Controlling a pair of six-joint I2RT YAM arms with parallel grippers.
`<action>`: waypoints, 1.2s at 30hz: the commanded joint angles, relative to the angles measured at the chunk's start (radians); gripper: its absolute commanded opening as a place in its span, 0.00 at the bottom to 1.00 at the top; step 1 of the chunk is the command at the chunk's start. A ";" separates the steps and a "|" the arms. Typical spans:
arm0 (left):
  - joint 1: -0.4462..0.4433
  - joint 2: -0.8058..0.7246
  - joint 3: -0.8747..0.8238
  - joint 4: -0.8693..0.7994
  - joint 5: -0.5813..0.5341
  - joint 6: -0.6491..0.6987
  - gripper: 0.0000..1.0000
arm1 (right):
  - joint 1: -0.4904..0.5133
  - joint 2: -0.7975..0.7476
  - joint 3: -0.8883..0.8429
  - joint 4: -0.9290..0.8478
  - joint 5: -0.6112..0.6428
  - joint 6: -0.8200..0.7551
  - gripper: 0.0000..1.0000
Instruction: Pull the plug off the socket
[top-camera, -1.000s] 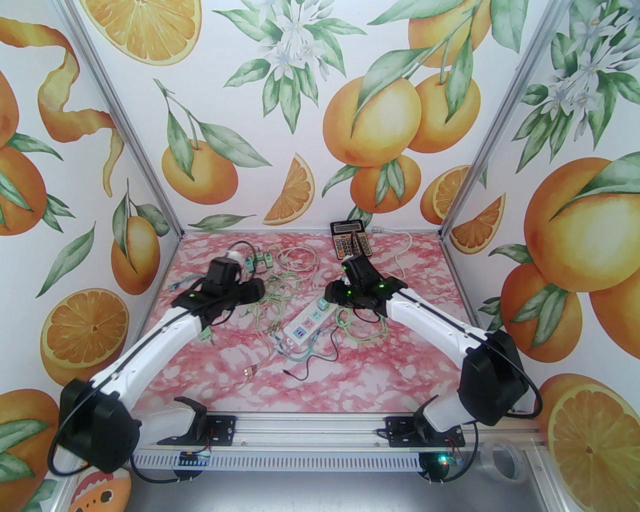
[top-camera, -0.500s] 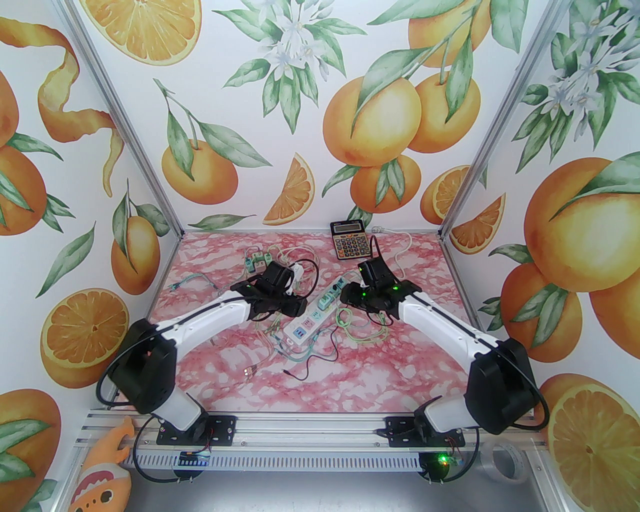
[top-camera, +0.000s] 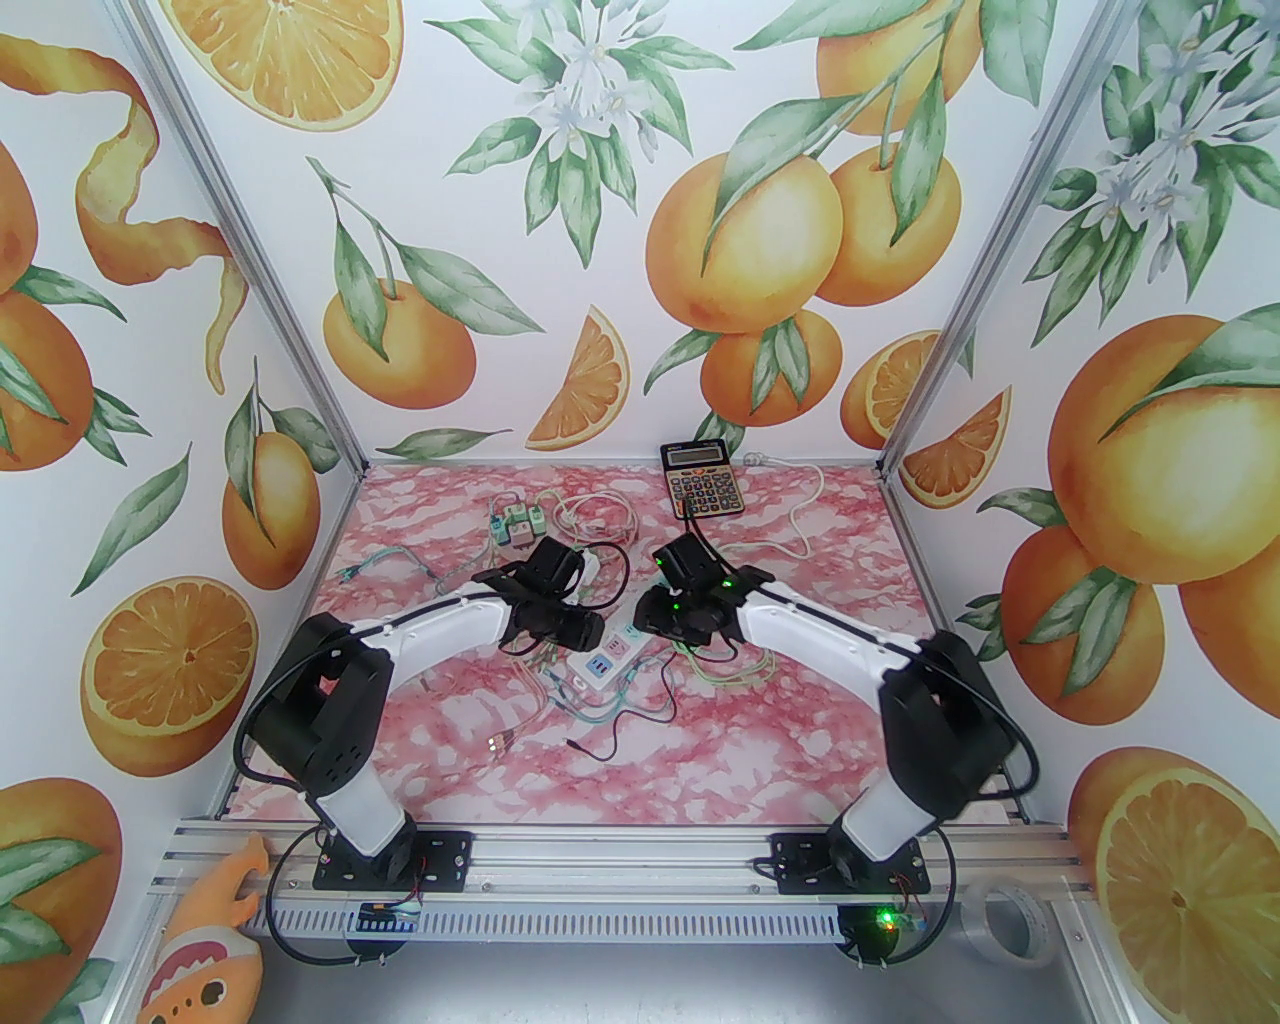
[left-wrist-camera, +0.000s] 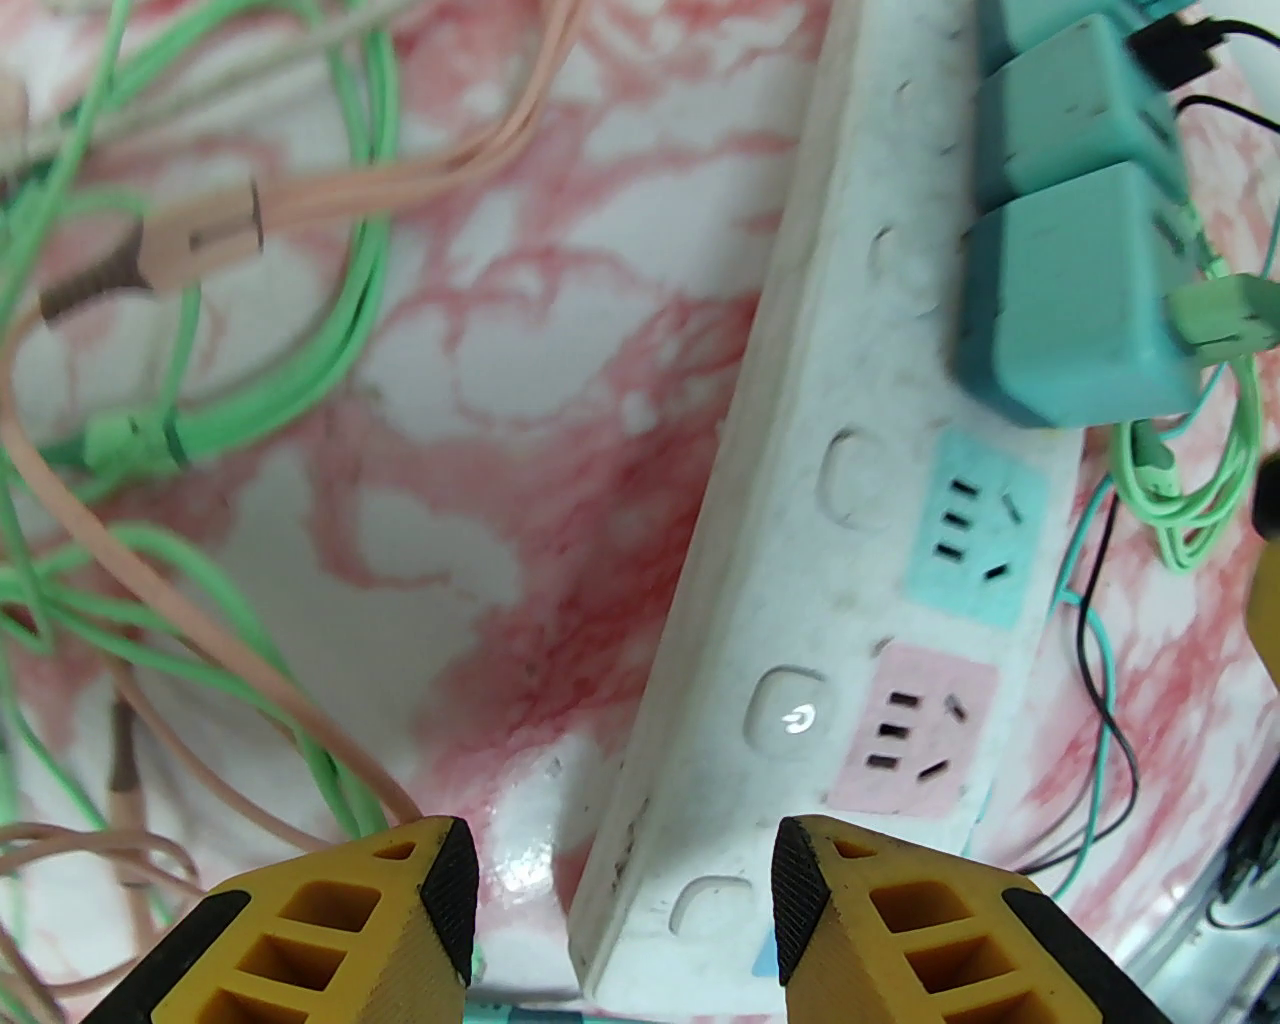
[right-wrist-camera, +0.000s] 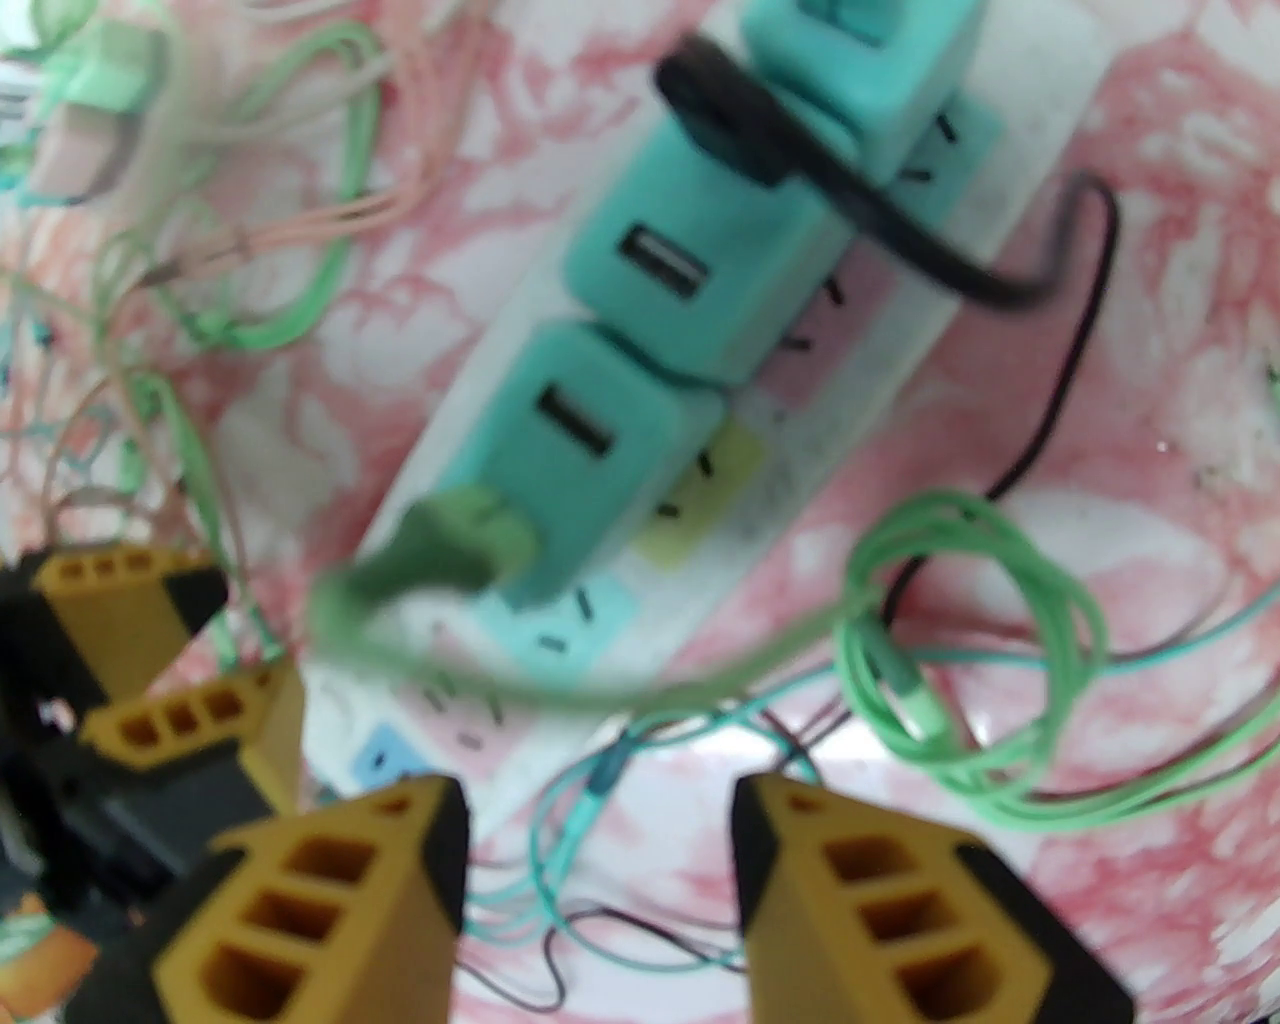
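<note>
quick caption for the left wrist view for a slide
Open left gripper hovers over the white power strip, with teal adapters plugged in farther along.

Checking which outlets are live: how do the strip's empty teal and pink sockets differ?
The teal socket sits right beside a plugged-in teal charger; the pink socket lies one place nearer the left fingers. The button beside the pink socket glows; the teal socket's button is dark. Both are empty, with matching slots.

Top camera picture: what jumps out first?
The walls with big painted oranges shout loudest, all around the pink marbled table. In the table's middle lies a long white power strip with square teal plugs stuck in it, the yellow left pincer and right pincer open near it.
</note>
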 joint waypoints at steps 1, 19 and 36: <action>0.000 0.013 -0.038 0.081 0.114 -0.053 0.53 | -0.004 0.053 0.072 -0.005 0.063 0.040 0.49; -0.068 0.040 -0.043 0.154 0.211 -0.118 0.49 | -0.047 0.257 0.290 -0.188 0.182 0.021 0.48; -0.074 0.151 0.000 0.091 0.110 -0.094 0.31 | -0.012 0.319 0.391 -0.285 0.167 0.046 0.27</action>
